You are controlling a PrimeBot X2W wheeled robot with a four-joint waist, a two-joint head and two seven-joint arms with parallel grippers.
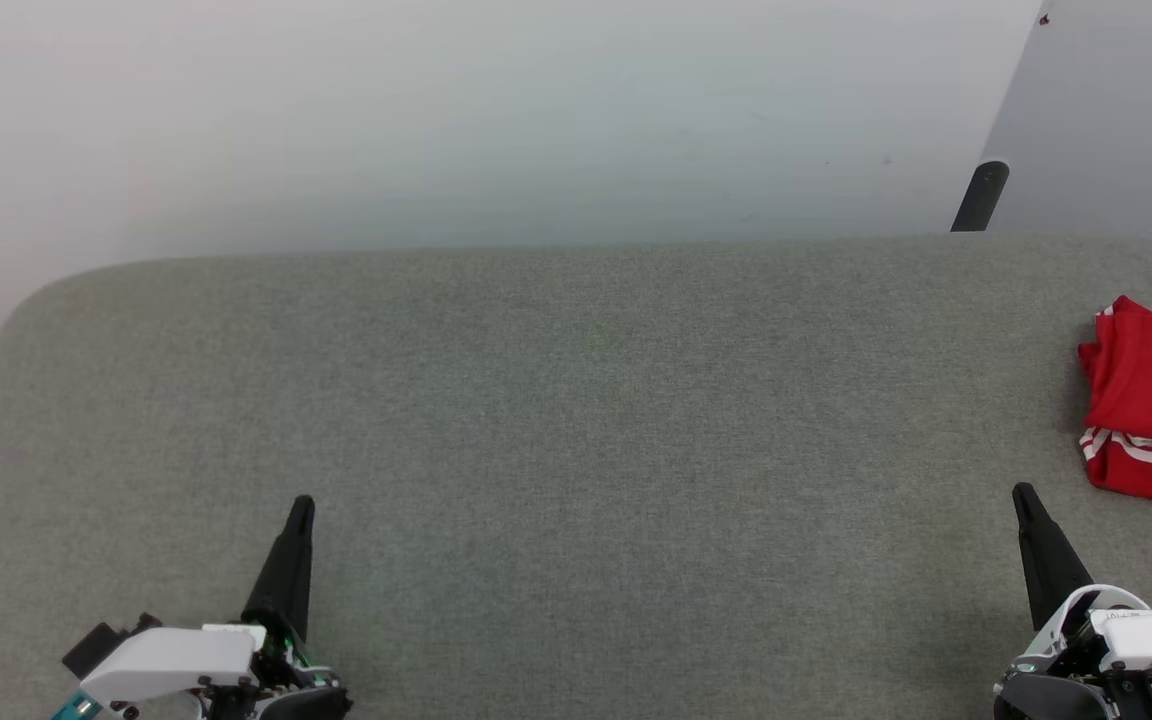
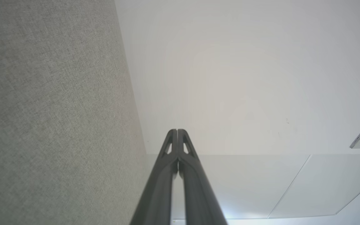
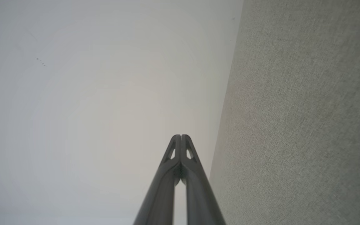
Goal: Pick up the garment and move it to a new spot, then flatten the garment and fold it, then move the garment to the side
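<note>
- At near left, left gripper: fingers pressed together, nothing between them, tip pointing away over the cloth surface; likely a parked rest pose, well clear of the work.
- At near right, right gripper: likewise closed flat and empty, tip aimed away; near the garment but not touching it.
- On the right wrist housing, a tiny dark marking; too small to read.
- Under both, grey fabric-covered table with a rounded far-left corner; bare middle, probably kept open as folding space.
- At the table's right edge, the garment: red, folded into a compact stack, white-and-red striped trim along the near side, partly cut off by the frame; off to the side, so judged folded and moved aside, task at or near its end.
- No logo, print or tag legible on the garment.
- Beyond the far-right table edge, dark post under a pale slanted panel; purpose unclear.
- Farthest, plain white wall; no writing.
</note>
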